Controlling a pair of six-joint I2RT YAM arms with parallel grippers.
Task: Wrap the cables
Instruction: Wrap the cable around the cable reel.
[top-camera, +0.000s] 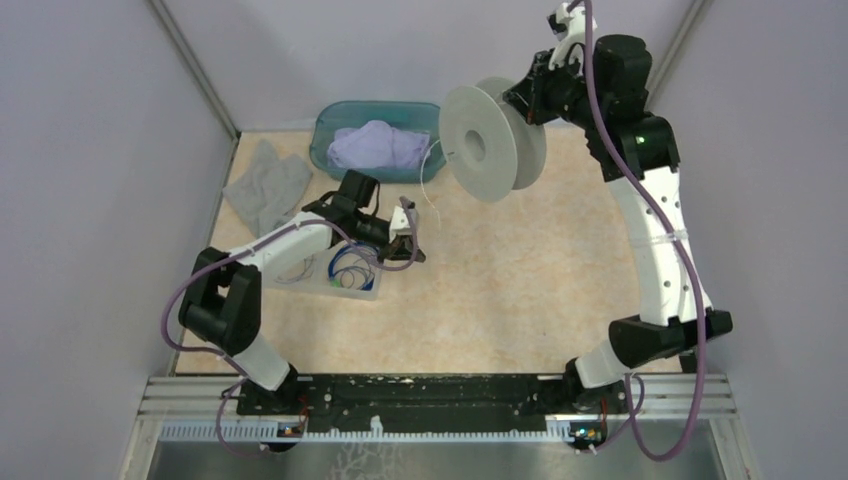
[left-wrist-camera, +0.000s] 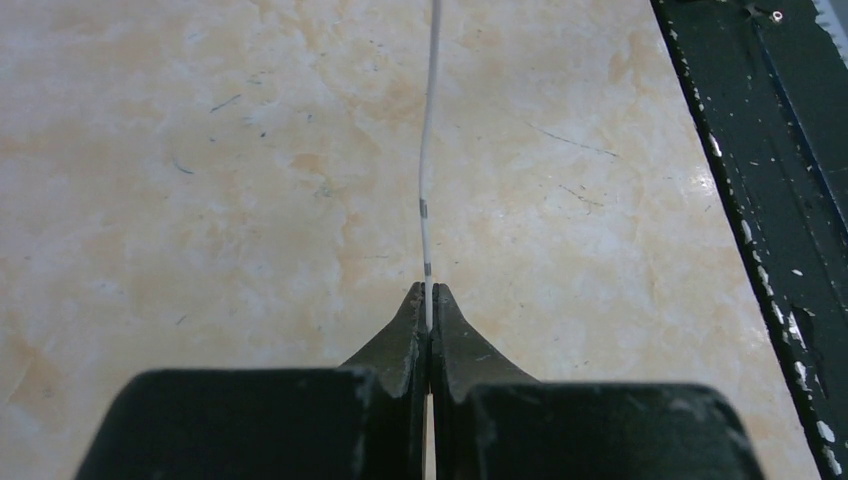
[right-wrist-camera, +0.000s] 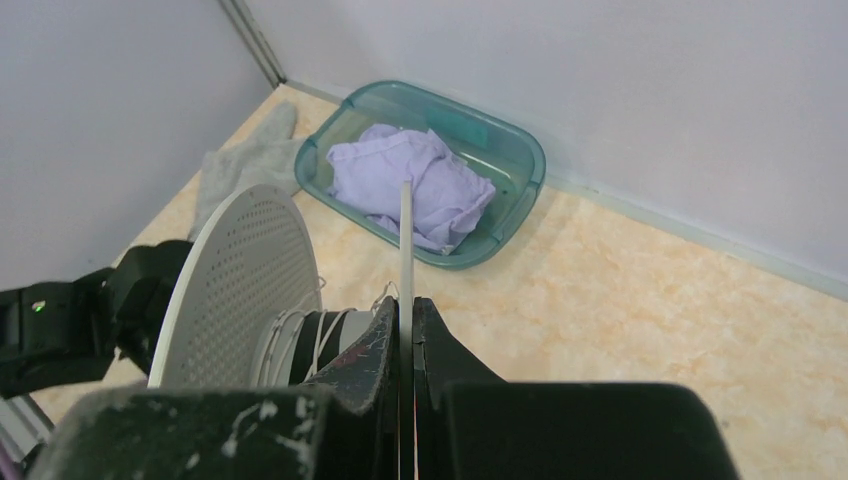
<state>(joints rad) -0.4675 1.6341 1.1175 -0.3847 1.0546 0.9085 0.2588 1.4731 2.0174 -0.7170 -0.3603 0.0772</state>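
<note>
While the left tool (left-wrist-camera: 428, 300) sits low over the pale marbled surface (left-wrist-camera: 200, 200), its two dark fingers are pressed together on the whitish cable (left-wrist-camera: 427, 170), which runs straight away from the tips across the wrist view and leaves at the top edge. Two small dark marks show on the strand just beyond the tips.

The right tool (right-wrist-camera: 403, 315) is raised high at the far side, its jaws clamped on the thin rim of one flange of a white spool (top-camera: 480, 145). The other flange (perforated with small holes) stands to the left in the right wrist view, and a few pale turns lie around the hub between them. From above, a thin pale strand hangs down from the spool towards the left arm.

The blue cables (top-camera: 350, 267) lie coiled in a clear tray (top-camera: 368, 290) on the surface, just beside the left arm. Behind it, a teal bin (top-camera: 330, 125) holds a purple cloth (top-camera: 378, 145), and a grey cloth (top-camera: 265, 185) lies on the surface to its left.
</note>
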